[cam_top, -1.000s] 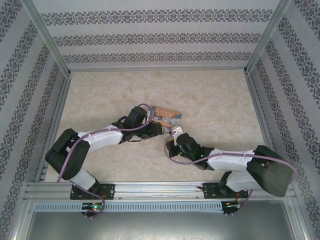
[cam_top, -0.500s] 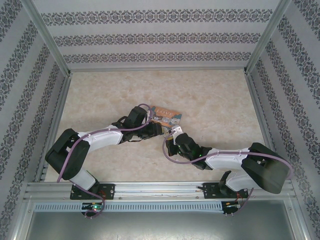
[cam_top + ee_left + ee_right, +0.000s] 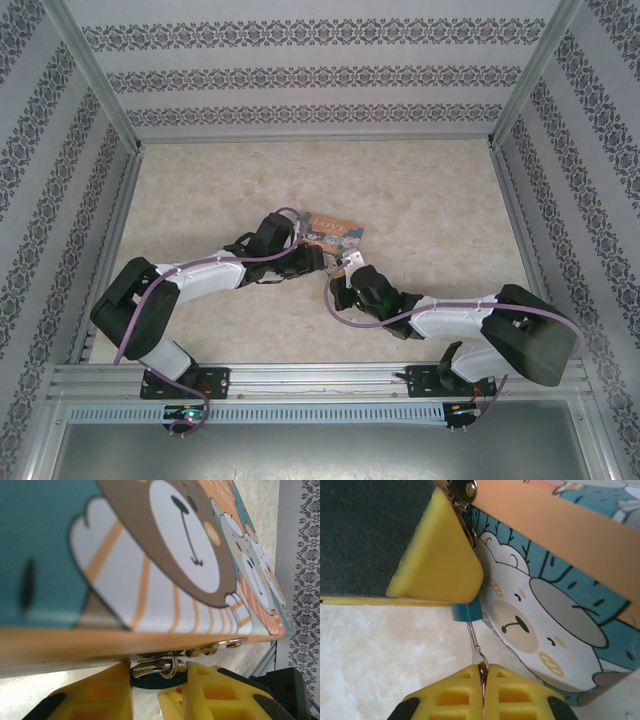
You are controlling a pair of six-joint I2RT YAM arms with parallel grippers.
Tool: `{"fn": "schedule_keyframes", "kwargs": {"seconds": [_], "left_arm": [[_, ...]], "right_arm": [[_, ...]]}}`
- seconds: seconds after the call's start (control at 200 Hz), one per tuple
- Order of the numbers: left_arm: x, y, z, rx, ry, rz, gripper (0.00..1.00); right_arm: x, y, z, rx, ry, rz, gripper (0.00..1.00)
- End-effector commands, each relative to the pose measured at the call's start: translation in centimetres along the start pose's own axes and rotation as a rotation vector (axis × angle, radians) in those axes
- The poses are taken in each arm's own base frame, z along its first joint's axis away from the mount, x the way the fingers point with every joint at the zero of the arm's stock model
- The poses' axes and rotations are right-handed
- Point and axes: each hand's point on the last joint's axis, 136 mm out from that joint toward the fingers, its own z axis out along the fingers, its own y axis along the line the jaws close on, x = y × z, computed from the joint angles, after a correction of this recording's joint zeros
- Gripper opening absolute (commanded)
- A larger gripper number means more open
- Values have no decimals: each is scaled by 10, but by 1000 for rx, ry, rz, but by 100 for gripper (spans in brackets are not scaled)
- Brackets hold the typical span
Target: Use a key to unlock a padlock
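The padlock (image 3: pixel 466 612) is a tiny teal-blue lock hanging from the hasp of a colourful bear-print tin (image 3: pixel 335 230). In the left wrist view my left gripper (image 3: pixel 159 680), part open, holds the padlock (image 3: pixel 160 679), one yellow finger on each side of its body, with the pale shackle (image 3: pixel 172 669) looped through the hasp above. My right gripper (image 3: pixel 482 672) is shut on the key (image 3: pixel 476 647). The thin metal blade runs up to the underside of the padlock body. How deep it sits cannot be told. In the top view both grippers (image 3: pixel 338 262) meet at the tin's near edge.
The tin (image 3: pixel 560 605) lies on the pale marbled table (image 3: pixel 420 200) near its middle. Metal frame rails (image 3: pixel 510 220) and patterned walls bound the table. The left gripper's yellow finger (image 3: pixel 437 555) crowds the space just above the key.
The right arm has edged slightly left and forward, bringing the key closer to the tin. The left arm and the tin have stayed put.
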Motion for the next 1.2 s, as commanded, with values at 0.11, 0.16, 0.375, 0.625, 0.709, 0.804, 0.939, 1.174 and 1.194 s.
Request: {"fn": "schedule_keyframes", "kwargs": {"seconds": [0.11,0.16,0.375,0.625,0.709,0.804,0.939,1.174,1.194], "left_arm": [[-5,-24,-10,57,-16,20,25],[-5,-25,-10,58,-16,20,25],[-5,-26,-12,60,-17,19,25],[-5,-31,-13,73,-10,23,25],[-5,-31,-14,74,-10,24,25],[-4,-31,-14,75,-7,24,25],[-2,-30,-13,76,3,24,25],[0,-27,-11,78,8,22,25],[0,-26,-11,79,9,21,25]], "right_arm": [[-26,7,5,-15,-75,6,0],[-26,5,6,-10,-80,7,0],[-41,2,4,-12,-162,12,0],[-50,12,12,-76,-202,-9,0],[-54,13,14,-86,-229,-2,0],[-62,15,17,-100,-258,0,0],[-78,18,19,-124,-305,-17,0],[-94,21,27,-152,-326,-18,0],[-93,21,28,-154,-323,-15,0]]}}
